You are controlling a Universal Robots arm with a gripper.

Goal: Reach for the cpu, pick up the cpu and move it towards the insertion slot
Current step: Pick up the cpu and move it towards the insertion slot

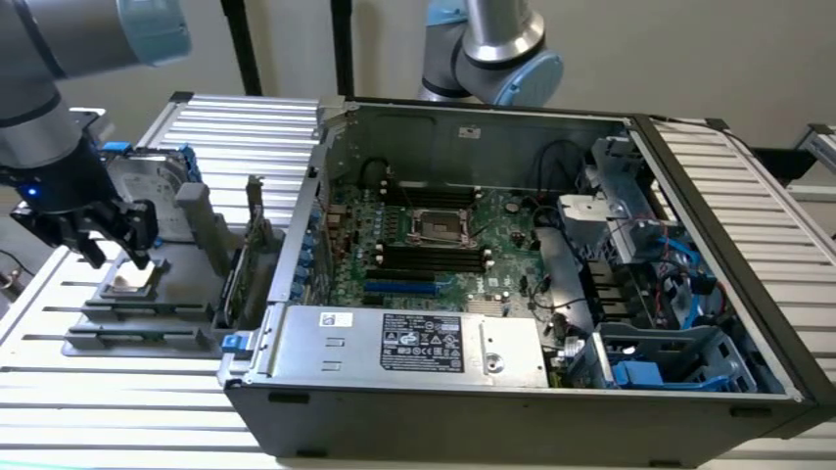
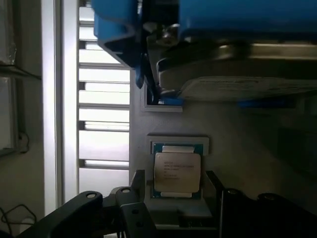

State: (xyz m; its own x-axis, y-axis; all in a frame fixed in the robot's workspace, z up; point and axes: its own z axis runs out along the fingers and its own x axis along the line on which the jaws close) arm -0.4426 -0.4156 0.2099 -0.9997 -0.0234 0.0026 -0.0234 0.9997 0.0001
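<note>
Computer case [image 1: 392, 416] is lying open on the tabletop [image 1: 117, 411], its insertion slot [image 1: 441, 227] sitting well apart from your pincer [image 1: 117, 250], which is hanging wide open and empty astride the cpu [image 2: 177, 171]. You are likely completing the reach; gripping is calling for fingers [image 2: 214, 183] squared on opposite edges. Whether they are touching it is hidden.

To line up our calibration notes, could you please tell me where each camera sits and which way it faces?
Exterior view: high, off the arm, looking down on the open computer case and slatted table; the gripper shows at the exterior view's left.
Wrist view: on the wrist, facing down past its open fingers at the cpu.
Shared: the cpu, the fingers, the blue-railed hard drive.
</note>
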